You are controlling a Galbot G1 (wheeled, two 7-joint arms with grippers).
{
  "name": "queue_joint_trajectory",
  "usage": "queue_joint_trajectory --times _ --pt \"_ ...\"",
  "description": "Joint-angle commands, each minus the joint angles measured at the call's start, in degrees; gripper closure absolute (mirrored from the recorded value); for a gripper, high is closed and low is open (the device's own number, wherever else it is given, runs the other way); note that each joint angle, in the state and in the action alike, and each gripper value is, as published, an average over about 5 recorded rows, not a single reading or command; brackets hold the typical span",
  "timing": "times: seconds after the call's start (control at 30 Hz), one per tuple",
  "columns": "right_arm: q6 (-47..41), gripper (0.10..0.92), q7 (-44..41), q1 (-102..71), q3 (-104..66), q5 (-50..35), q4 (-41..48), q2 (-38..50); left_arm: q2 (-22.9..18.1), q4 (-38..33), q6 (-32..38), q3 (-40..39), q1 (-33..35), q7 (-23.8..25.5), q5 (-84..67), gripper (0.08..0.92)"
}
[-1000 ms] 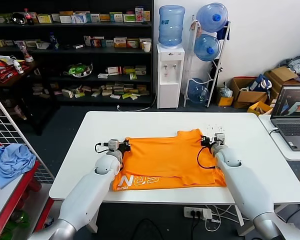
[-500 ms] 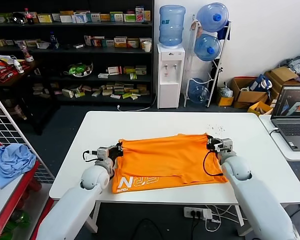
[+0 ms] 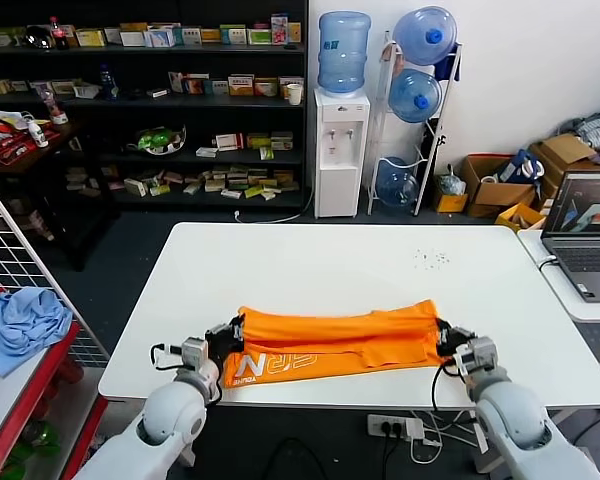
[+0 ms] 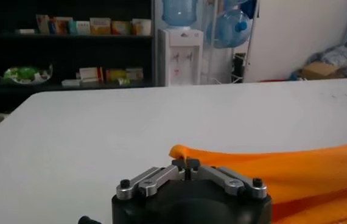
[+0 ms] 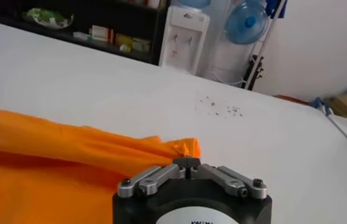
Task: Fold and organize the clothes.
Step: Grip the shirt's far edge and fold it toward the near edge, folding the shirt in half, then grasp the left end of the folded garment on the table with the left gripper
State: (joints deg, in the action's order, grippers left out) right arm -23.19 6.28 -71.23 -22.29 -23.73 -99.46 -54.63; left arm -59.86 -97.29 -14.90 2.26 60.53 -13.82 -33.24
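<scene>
T-shirt [image 3: 330,340]: orange, half-folded, lower centre on white surface [image 3: 310,265]. Left claw [image 3: 223,340] and right claw [image 3: 450,342] each pinched closed on an edge; advise pulling evenly, keeping hem taut.

Even indoor light from above, soft shadows, my wrist views hazy at distance

My head view is bright and sharp; the white table [image 3: 310,262] reflects a mild sheen without hard glare, and the dark shelves [image 3: 140,100] behind stay dim. Under the orange T-shirt [image 3: 330,340] lies only a thin soft shadow. In my wrist views the near housing of my left gripper [image 4: 187,163] and right gripper [image 5: 187,162] is crisp, while the background is blurred and washed pale.
</scene>
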Motion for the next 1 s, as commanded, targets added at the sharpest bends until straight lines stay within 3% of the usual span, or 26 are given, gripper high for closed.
queue_joint_trajectory --times 0.03,0.13,0.5,0.83,1.0 --pt "-1.03 0.898 0.36 -10.47 -4.35 0.24 -6.22 1.53 0.63 -6.58 0.65 0.08 8.67 -0.81 1.81 0.903" --pt "-0.85 0.855 0.31 -9.53 -4.16 -0.23 -5.37 1.36 0.13 -6.32 1.29 0.11 8.84 -1.02 2.73 0.862" --pt "0.27 0.541 1.13 -7.32 -3.35 -1.07 -4.88 1.0 -0.64 -4.25 1.6 1.59 7.89 -1.89 0.94 0.535" --pt "0.27 0.259 1.69 -6.87 -3.09 -1.52 -5.78 1.1 -2.22 -0.08 -3.29 2.35 5.7 -3.93 -10.32 0.244" --pt "0.22 0.205 1.86 -7.22 -3.15 -1.71 -6.65 1.04 -2.77 0.92 -4.15 2.25 5.2 -4.51 -11.38 0.193"
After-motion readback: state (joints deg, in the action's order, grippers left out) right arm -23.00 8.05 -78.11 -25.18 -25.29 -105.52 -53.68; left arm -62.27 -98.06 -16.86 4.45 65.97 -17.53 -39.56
